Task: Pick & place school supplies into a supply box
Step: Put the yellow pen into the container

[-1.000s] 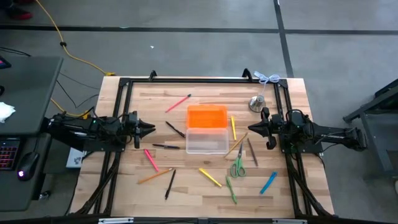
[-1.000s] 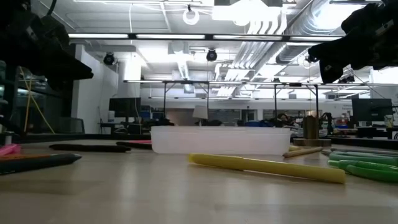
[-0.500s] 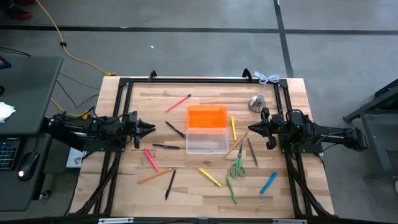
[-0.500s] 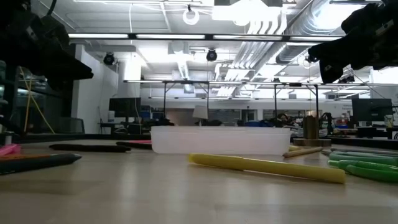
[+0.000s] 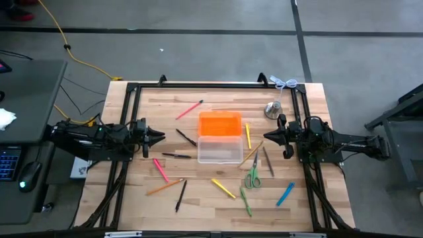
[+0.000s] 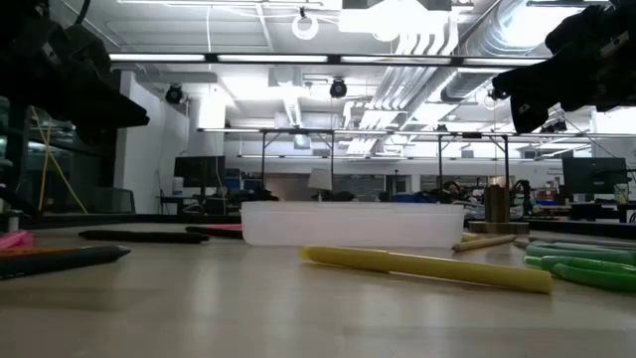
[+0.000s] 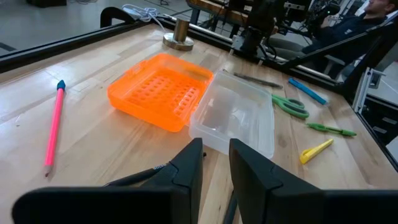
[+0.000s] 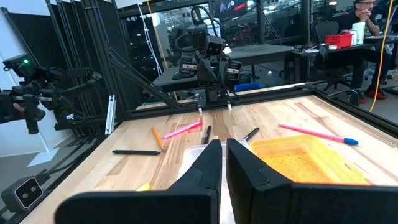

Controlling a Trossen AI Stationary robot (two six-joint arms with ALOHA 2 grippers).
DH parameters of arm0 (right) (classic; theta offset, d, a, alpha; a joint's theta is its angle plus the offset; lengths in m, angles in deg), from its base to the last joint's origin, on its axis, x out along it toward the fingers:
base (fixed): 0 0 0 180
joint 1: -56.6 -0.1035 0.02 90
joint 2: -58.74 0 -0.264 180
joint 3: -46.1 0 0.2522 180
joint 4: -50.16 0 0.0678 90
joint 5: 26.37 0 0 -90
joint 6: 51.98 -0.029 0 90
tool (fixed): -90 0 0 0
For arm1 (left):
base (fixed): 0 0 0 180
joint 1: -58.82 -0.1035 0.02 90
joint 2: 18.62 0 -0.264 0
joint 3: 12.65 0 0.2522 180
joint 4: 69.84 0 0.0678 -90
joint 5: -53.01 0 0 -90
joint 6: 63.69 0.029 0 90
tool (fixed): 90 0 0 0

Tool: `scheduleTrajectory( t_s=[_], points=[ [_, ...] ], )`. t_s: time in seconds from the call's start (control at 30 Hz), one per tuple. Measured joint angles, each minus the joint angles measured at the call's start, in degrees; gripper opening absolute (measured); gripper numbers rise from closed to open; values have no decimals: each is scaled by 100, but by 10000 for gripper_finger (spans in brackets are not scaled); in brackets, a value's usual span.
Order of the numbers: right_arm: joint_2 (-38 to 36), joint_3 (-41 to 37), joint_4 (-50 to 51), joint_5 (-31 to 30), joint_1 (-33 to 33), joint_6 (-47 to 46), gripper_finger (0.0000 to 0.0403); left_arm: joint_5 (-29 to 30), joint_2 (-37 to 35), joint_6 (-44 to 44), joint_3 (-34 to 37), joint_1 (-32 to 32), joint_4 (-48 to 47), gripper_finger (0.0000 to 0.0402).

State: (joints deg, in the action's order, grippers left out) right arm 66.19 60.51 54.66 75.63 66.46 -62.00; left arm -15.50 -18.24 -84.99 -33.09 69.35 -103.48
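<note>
With the left gripper and right gripper both pinched nearly closed and empty, flanking the clear plastic box with its orange lid flung open mid-table, I reckon a clumsy grab could roll the thin scattered pens away.

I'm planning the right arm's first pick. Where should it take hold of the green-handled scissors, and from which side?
Probably across the blades, just above the handles. The scissors lie flat and closed on the table, handles toward the front edge, blades pointing toward the back edge. The right gripper should come straight down from above, fingers straddling the narrow blades. The looped handles are wider and harder to span.
</note>
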Motion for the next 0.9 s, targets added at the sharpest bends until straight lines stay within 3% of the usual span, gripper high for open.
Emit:
scheduleTrajectory(
  t_s=[0.7, 0.9],
  points=[
    [-2, -1, -2, -1, 0, -15, 0, -2, -2, 0, 1, 0, -1, 111],
    [-2, -2, -164, -1, 0, -724, 0, 0, -2, 0, 0, 0, 0, 111]
  ],
)
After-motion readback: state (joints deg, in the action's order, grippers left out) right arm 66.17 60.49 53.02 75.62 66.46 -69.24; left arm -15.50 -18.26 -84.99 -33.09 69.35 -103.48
